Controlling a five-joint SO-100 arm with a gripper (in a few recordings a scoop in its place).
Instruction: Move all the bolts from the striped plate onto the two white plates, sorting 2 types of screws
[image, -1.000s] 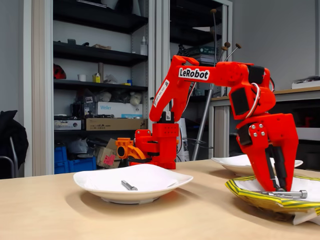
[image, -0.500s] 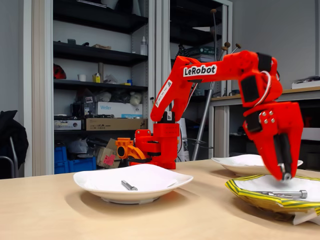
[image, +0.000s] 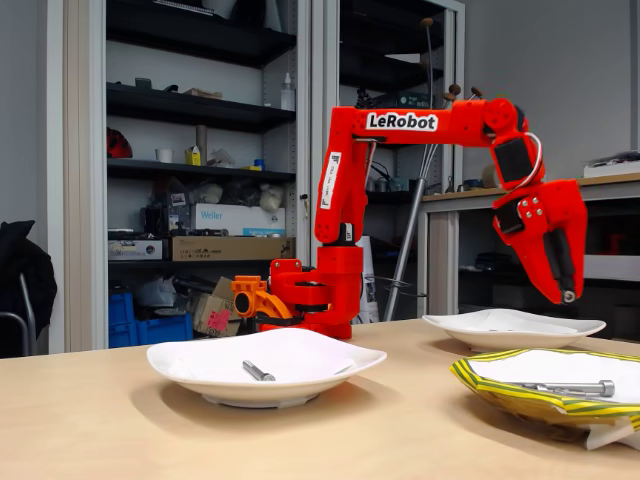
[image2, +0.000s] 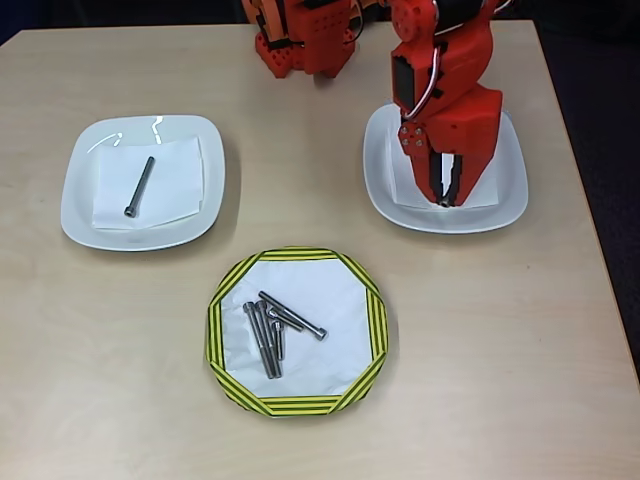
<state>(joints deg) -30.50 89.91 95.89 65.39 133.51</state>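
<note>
My red gripper hangs in the air over the right white plate, shut on a small grey bolt end that shows at its fingertips. From above, the gripper is over that plate. The striped plate at the table's front holds several long bolts, one of which lies across the others. One of these bolts shows over the striped rim in the fixed view. A single long bolt lies on the left white plate, also seen from the side.
The arm's base stands at the table's back edge between the two white plates. Each white plate has a paper napkin in it. Shelves with boxes stand behind the table.
The gripper has risen from the striped plate and swung back and up over the right white plate. The bolts left on the striped plate have not moved.
</note>
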